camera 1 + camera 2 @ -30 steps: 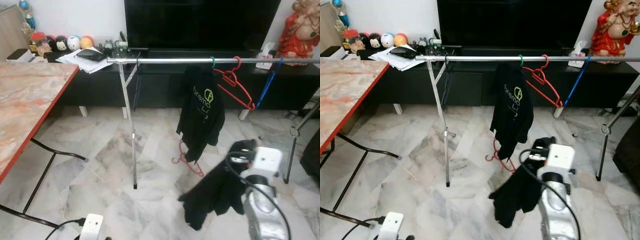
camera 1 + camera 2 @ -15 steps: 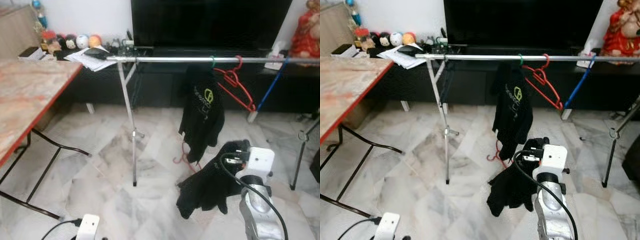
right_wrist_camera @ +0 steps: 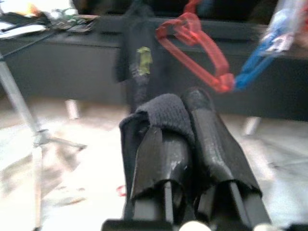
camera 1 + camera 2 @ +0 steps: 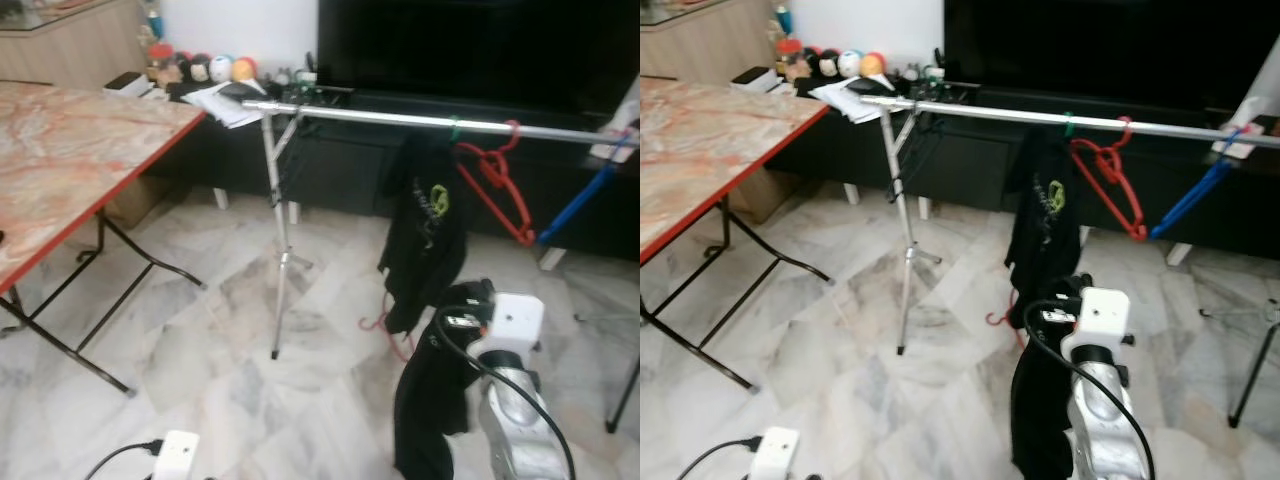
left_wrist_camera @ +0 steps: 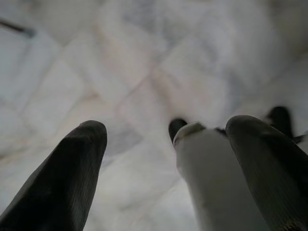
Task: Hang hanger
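Right gripper [image 3: 185, 113]: pinched tight on a fold of black garment [image 4: 425, 420], held low in front of the robot; the cloth drapes down from the fingers toward the floor.
Left gripper [image 5: 166, 139]: fingers spread, nothing between them, pointing at bare marble floor [image 4: 200, 350]; arm moving.
Rail [image 4: 400, 118]: silver bar of a clothes rack, running across the view ahead, well above the held garment.
On the rail: a black shirt with green logo [image 4: 430, 235] on a green hook, an empty red hanger [image 4: 495, 180] just beside it, a blue hanger [image 4: 580, 200] further right.
Floor under rail: another red hanger [image 4: 380, 325] lies below the hung shirt.
Task thing: whether a hanger sits inside the held garment cannot be told; no hook is visible at the gripper.
Worktop [image 4: 60, 150]: marble-patterned, red-edged, off to the left, not involved.
Stage, as judged: carry phase, rail not yet reached.
Risk 1: grip is on cloth alone, so fabric may slide out on the lift.
Risk 2: trailing hem may snag the rack leg [image 4: 280, 270] or the floor hanger.
Risk 3: the rise may knock the red hanger or the hung shirt off the bar.
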Available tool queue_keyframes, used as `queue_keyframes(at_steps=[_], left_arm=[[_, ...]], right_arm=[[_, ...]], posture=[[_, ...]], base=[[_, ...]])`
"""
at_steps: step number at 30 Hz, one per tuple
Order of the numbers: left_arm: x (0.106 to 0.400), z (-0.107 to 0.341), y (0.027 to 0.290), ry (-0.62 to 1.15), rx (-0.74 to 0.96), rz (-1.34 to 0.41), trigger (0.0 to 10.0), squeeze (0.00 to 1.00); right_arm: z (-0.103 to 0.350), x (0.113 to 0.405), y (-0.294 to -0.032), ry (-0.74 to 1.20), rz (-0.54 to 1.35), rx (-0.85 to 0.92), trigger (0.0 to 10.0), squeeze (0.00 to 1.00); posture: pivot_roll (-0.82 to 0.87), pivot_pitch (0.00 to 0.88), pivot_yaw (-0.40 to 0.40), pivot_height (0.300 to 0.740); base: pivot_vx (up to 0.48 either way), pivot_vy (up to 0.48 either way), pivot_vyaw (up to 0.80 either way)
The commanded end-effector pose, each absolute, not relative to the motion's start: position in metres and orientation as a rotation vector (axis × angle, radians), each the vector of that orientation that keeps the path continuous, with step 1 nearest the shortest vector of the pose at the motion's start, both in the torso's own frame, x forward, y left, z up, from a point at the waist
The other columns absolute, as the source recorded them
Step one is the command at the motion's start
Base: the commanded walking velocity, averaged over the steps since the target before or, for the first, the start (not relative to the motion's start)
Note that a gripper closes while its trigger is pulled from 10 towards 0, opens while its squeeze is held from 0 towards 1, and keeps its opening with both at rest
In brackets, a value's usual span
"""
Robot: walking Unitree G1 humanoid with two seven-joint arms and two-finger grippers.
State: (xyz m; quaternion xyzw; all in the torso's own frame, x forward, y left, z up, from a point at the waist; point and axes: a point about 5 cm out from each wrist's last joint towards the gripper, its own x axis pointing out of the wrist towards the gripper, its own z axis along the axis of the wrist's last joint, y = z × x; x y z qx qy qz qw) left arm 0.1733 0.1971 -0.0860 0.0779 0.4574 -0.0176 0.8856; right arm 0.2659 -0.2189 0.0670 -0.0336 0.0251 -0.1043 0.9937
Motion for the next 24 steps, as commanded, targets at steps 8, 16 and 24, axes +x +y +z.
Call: queue_keyframes(at_steps=[8, 16, 24], left_arm=[[0.1719, -0.0843, 0.2108, 0.957, 0.195, -0.019, 10.0, 0.00], [0.1711, -0.0846, 0.2110, 0.961, 0.197, -0.022, 10.0, 0.00], [0.1689, -0.0856, 0.2110, 0.966, 0.194, -0.020, 10.0, 0.00]], right_arm=[[0.0793, 0.2727, -0.2116, -0.005, -0.201, -0.038, 10.0, 0.00], [0.0793, 0.2725, -0.2143, -0.012, -0.216, -0.022, 10.0, 0.00], [0.0745, 0.2714, -0.2161, 0.020, -0.240, -0.015, 10.0, 0.00]], posture=[[-0.17, 0.000, -0.017, 0.740], [-0.17, 0.000, -0.016, 0.740], [-0.17, 0.000, -0.019, 0.740]], base=[[0.000, -0.339, 0.50], [0.000, -0.340, 0.00], [0.000, -0.338, 0.00]])
